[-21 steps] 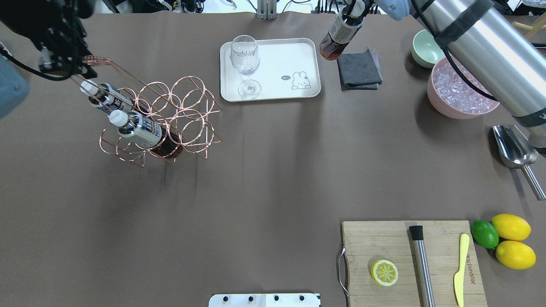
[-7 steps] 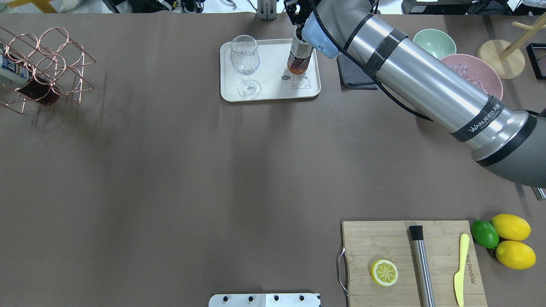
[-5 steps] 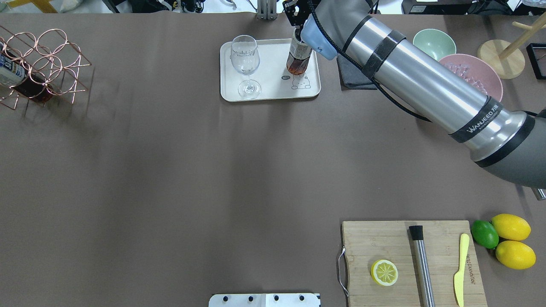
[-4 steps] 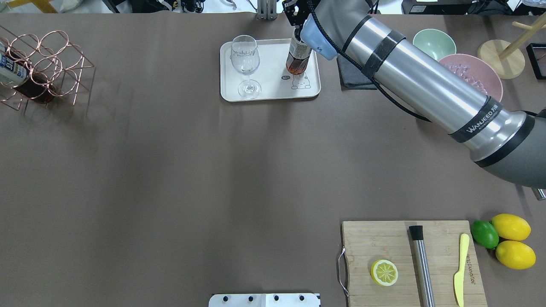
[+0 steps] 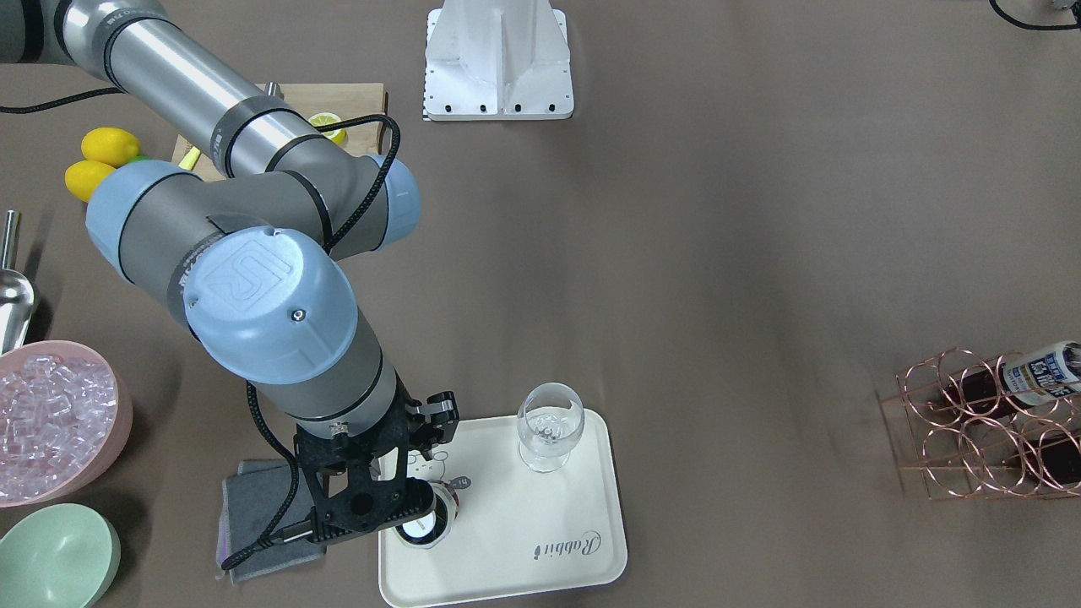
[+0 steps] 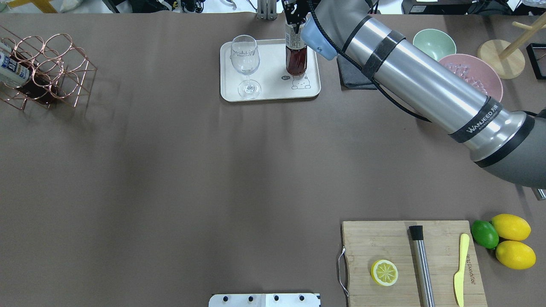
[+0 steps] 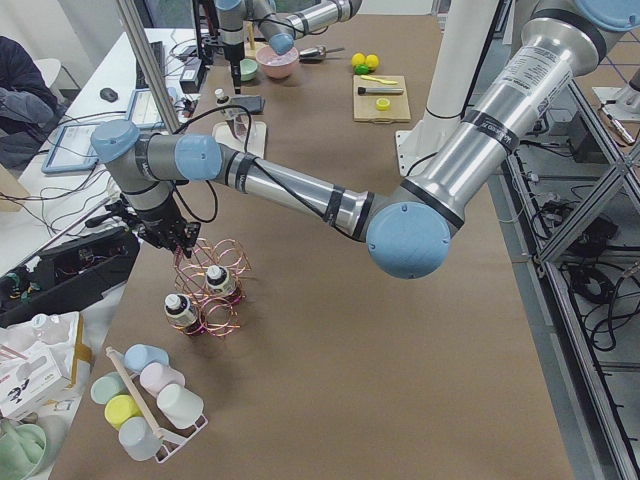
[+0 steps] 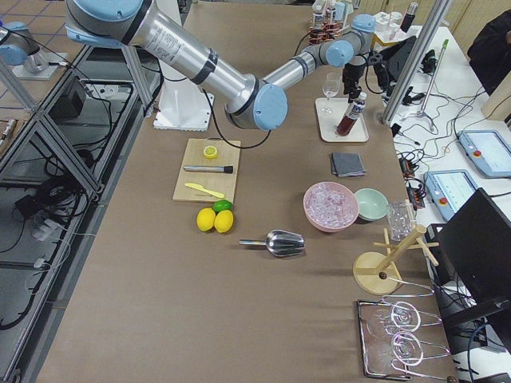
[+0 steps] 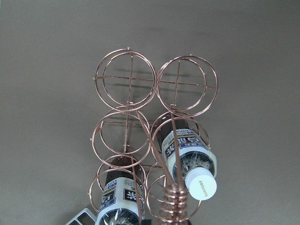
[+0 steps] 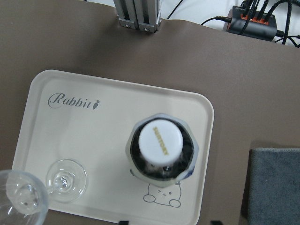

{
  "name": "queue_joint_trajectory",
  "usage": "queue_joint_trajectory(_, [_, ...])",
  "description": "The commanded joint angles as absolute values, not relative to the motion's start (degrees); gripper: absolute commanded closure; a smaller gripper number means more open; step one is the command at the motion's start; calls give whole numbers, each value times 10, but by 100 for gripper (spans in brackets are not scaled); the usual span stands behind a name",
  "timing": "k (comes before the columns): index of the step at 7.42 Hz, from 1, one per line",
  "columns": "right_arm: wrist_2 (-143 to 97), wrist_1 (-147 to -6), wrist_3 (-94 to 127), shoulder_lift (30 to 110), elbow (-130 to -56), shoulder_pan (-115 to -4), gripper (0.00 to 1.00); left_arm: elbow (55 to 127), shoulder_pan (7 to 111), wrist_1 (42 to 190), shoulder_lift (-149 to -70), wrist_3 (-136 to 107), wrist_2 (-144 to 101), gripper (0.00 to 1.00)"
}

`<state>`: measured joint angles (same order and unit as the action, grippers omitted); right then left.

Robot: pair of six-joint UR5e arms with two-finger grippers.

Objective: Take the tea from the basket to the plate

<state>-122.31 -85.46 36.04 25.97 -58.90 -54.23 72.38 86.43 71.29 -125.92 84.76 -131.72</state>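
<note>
The right arm (image 5: 253, 219) fills the left half of the front-facing view. It consists of polished silver tube links, grey joint housings and light-blue round end caps. The largest cap carries an embossed UR logo and one small screw. A black cable runs along the links, secured by black bands. At the right of the overhead view, the tube bears the marking "WANJEED" beside a black ring. The right gripper (image 5: 380, 441) is black with silver bolts. The left arm (image 7: 300, 190) has the same silver, grey and blue finish.
</note>
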Motion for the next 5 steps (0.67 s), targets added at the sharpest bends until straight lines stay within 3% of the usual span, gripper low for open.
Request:
queue_joint_trajectory(1, [-1218,-846,360,261,-590,-542,0,740,860,710,-1265,712,-1318,2])
queue_joint_trajectory(5, [-1221,-847,354,261,-598,-567,0,750,860,702,-1267,645,-1319,2])
